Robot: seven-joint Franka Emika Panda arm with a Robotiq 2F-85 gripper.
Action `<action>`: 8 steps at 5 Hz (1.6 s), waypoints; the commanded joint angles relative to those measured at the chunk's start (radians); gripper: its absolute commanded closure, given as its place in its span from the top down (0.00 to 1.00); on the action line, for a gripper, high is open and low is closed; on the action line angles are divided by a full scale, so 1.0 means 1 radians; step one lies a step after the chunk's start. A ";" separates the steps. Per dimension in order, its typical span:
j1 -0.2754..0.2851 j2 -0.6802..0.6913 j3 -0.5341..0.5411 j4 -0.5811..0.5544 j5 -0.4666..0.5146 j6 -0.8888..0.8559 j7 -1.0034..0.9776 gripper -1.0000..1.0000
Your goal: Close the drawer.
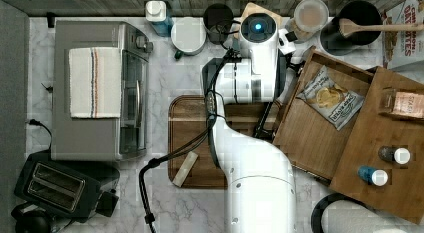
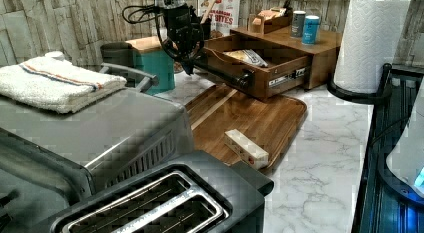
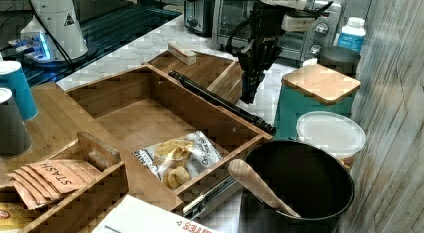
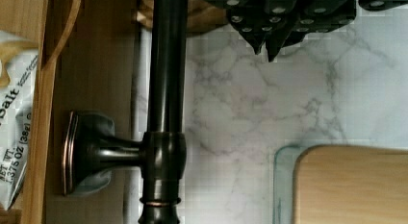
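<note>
**Q:** Handle bar right up at the wrist camera — dark bronze metal, round, on a flared mount against the wood front, correct?

**A:** Yep. It belongs to the drawer, a wide shallow wooden tray with thin walls and a grainy flat bottom. It's pulled well out of the cabinet, with a crinkly chip bag lying inside.

**Q:** Where's the end effector?

**A:** The end effector hangs over the marble tabletop, just outside the handle near its end, apart from it. The black fingertips look drawn together with nothing between them.

**Q:** Anything crowding that spot?

**A:** A teal canister with a flat wooden lid sits just past the end effector. The darker rounded cutting board lies in front of the drawer, carrying a small pale wooden block. Two little bottles stand on the cabinet top. In the right view a black pot with a wooden spoon is close to the drawer's corner.
</note>
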 commanded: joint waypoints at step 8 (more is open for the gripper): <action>-0.438 -0.062 -0.304 -0.105 -0.149 0.201 -0.533 0.00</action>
